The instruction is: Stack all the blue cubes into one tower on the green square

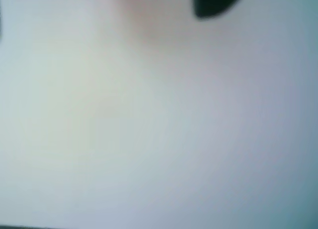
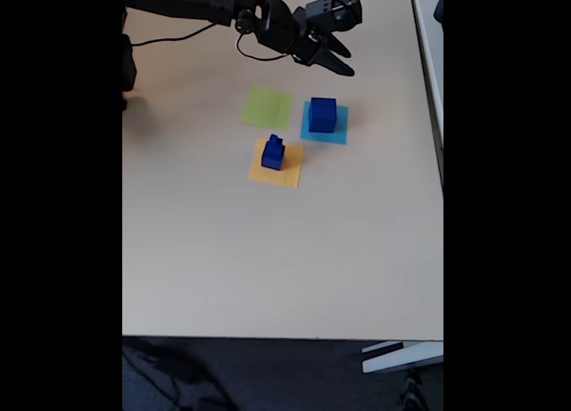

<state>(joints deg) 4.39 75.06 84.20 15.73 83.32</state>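
Note:
In the fixed view, a large blue cube (image 2: 322, 114) stands on the cyan paper square (image 2: 339, 130). A medium blue cube with a smaller blue cube on top (image 2: 273, 152) stands on the orange-yellow square (image 2: 287, 172). The green square (image 2: 268, 108) lies bare to the left of the cyan one. My gripper (image 2: 348, 61) hangs open and holding nothing above the table, just behind the large cube. The wrist view is a pale blur with one dark fingertip (image 1: 213, 3) at its top edge.
The black arm (image 2: 214, 3) reaches in from the top left, with cables (image 2: 259, 54) trailing under it. The beige table (image 2: 268, 268) spreads wide towards the front edge. A second table's edge (image 2: 426, 36) runs along the right side.

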